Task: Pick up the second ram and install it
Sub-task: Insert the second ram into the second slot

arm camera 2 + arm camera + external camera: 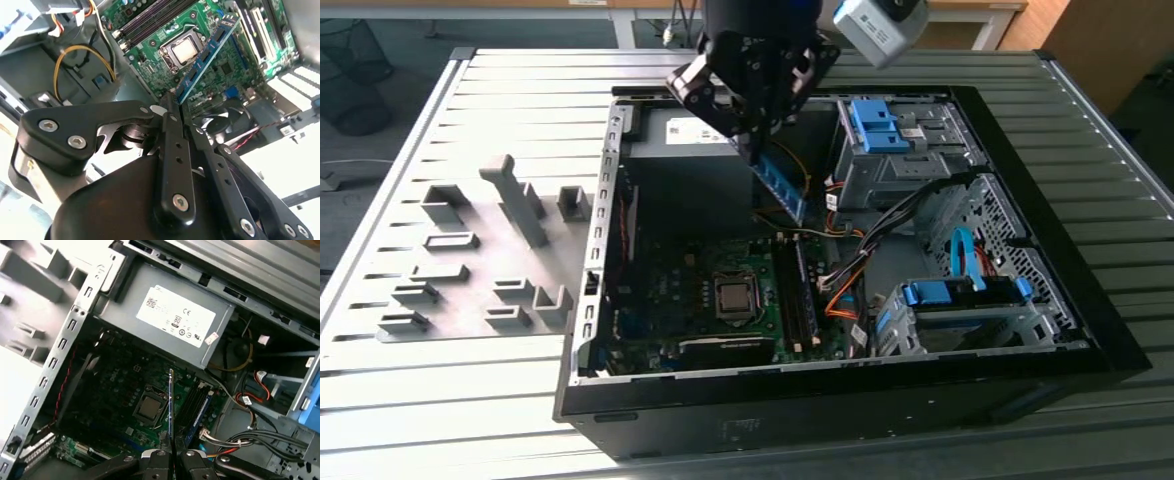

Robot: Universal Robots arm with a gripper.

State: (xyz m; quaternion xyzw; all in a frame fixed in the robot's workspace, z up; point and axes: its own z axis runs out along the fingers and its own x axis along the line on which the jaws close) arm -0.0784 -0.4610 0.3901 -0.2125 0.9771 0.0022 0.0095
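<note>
The second ram, a thin blue-green stick with dark chips, hangs tilted above the open computer case. My gripper is shut on its upper end. In the second wrist view the ram reaches out from the gripper over the motherboard, past the processor socket. The first wrist view has the ram edge-on, rising from the gripper, beside the dark memory slots. The memory slots lie below the stick, apart from it.
The power supply sits at the case's far end. Drive cages with blue latches and orange and black cables fill the exterior view's right side. Grey fixture blocks stand on the slatted table.
</note>
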